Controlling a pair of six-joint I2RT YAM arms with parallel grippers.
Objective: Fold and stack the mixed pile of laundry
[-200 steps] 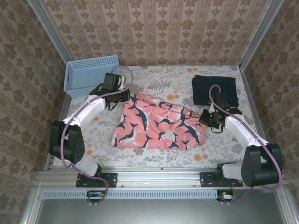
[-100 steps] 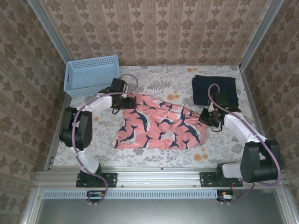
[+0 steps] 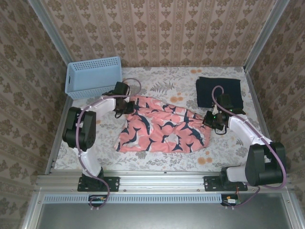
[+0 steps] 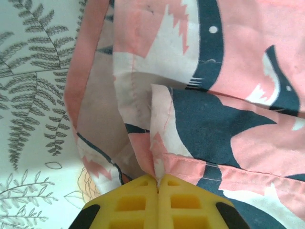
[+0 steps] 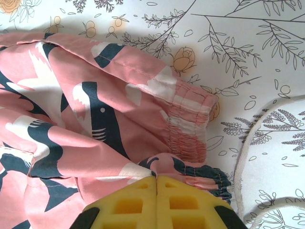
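1. Over the last second the left arm has lowered beside the basket (image 3: 93, 75). The left gripper (image 3: 125, 107) has come down onto the far-left corner of the coral-pink garment (image 3: 162, 126), and that corner is now bunched up a little more. The right arm has hardly shifted.
2. In the left wrist view, the left gripper (image 4: 157, 179) is closed. Its yellow pads (image 4: 133, 202) press together with a fold of the coral-pink garment (image 4: 248, 71) pinched at their tips, right where a stitched hem meets a seam.
3. In the right wrist view, the right gripper (image 5: 156, 177) is closed too. It grips the coral-pink garment (image 5: 62, 95) at its gathered, elastic-looking edge, where a navy patch puckers against the pads.
4. The coral-pink garment lies spread and rumpled across the middle of the surface (image 3: 157, 78), between the two arms. The right gripper (image 3: 212, 120) holds its right end and the left gripper its far-left corner. Its near edge lies flat on the floral cloth.
5. The navy garment (image 3: 219, 91) lies folded as a neat rectangle at the far right of the surface, just beyond the right gripper.
6. The light blue perforated basket stands at the far-left corner, near the left gripper and well apart from the navy garment.
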